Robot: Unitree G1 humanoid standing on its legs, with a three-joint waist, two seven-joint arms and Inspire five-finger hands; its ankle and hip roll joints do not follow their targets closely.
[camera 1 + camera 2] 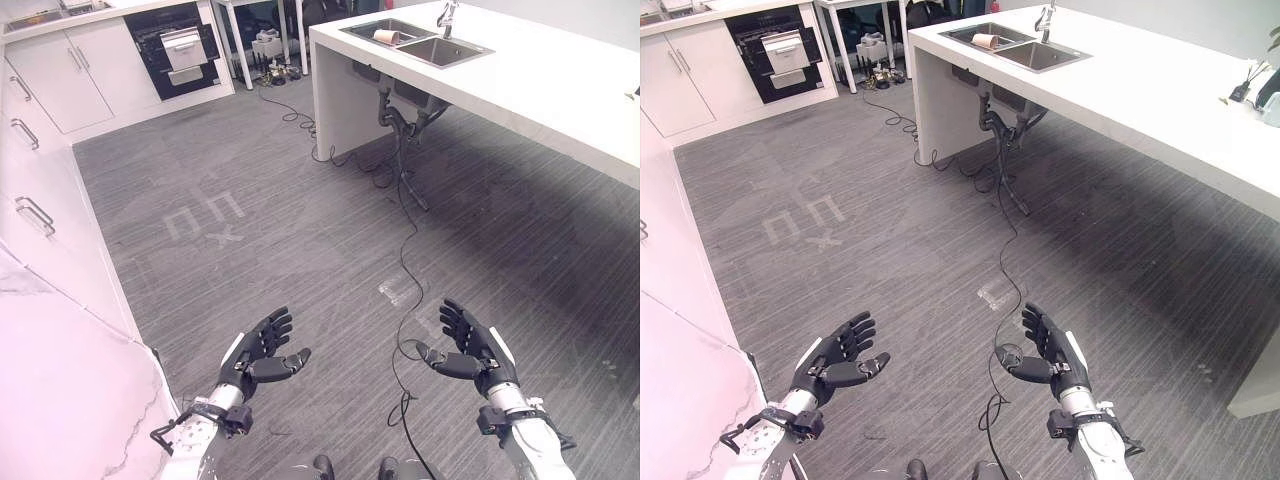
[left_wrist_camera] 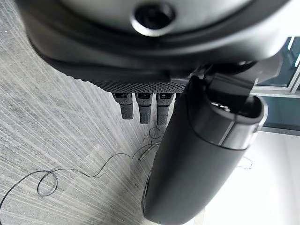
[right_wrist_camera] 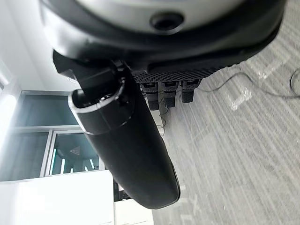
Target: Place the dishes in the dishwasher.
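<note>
My left hand (image 1: pixel 262 350) hovers low over the grey floor, open, with relaxed fingers and nothing in it. My right hand (image 1: pixel 470 345) is held at the same height to its right, also open and bare. Far ahead at the back left, the dishwasher (image 1: pixel 180 47) stands in the white cabinet row with its dark front shut and white cloths hanging on it. A brown cup (image 1: pixel 385 37) lies in the sink (image 1: pixel 415 42) on the white island counter (image 1: pixel 540 80).
White cabinets (image 1: pixel 40 200) line the left side, with a white marble counter (image 1: pixel 60 400) at the lower left. Black cables (image 1: pixel 400 200) trail across the floor from under the island. White tape marks (image 1: pixel 205 215) lie on the grey floor.
</note>
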